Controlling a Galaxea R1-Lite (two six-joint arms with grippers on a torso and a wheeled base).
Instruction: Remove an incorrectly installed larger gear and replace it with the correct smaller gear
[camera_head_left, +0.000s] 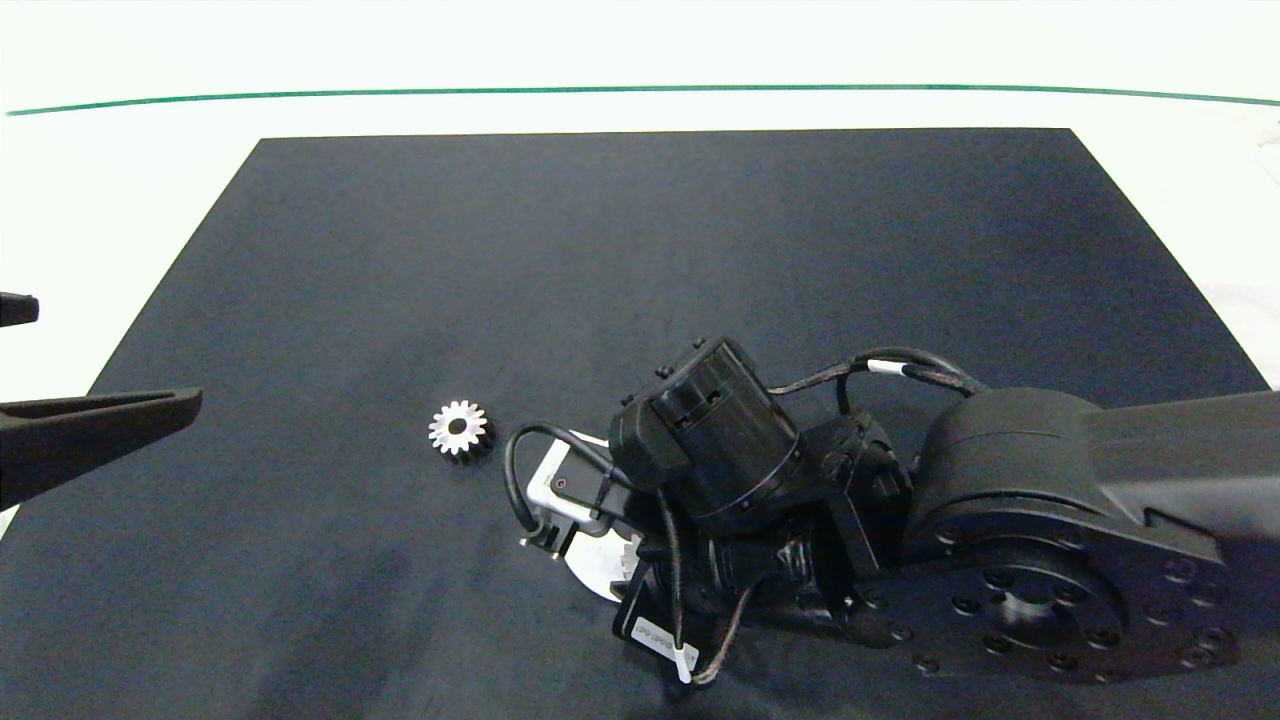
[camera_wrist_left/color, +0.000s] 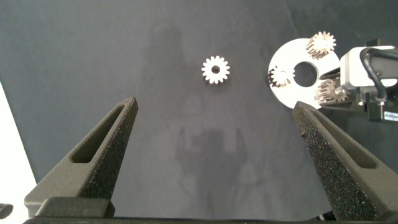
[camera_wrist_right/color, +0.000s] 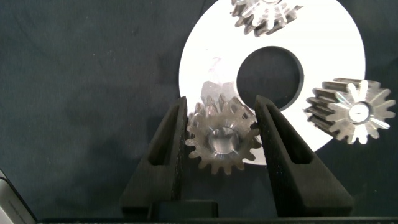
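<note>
The smaller gear (camera_head_left: 460, 430) (camera_wrist_left/color: 216, 69) lies flat and loose on the black mat, left of the right arm. In the right wrist view, the larger gear (camera_wrist_right/color: 224, 140) sits at the edge of a white disc (camera_wrist_right/color: 336, 37) with a silver shaft end showing in its centre. My right gripper (camera_wrist_right/color: 221, 102) is shut on this gear, one dark finger against each side of its teeth. In the head view the right wrist (camera_head_left: 720, 450) hides that grip. My left gripper (camera_head_left: 115, 355) (camera_wrist_left/color: 216, 106) hangs open at the mat's left edge, holding nothing.
Two more silver gears (camera_wrist_right/color: 264, 12) (camera_wrist_right/color: 351, 112) stand on the white disc (camera_head_left: 600, 570) (camera_wrist_left/color: 286, 59), which has a round centre hole. The black mat (camera_head_left: 700, 220) covers most of the white table. A green line (camera_head_left: 640, 88) runs along the far side.
</note>
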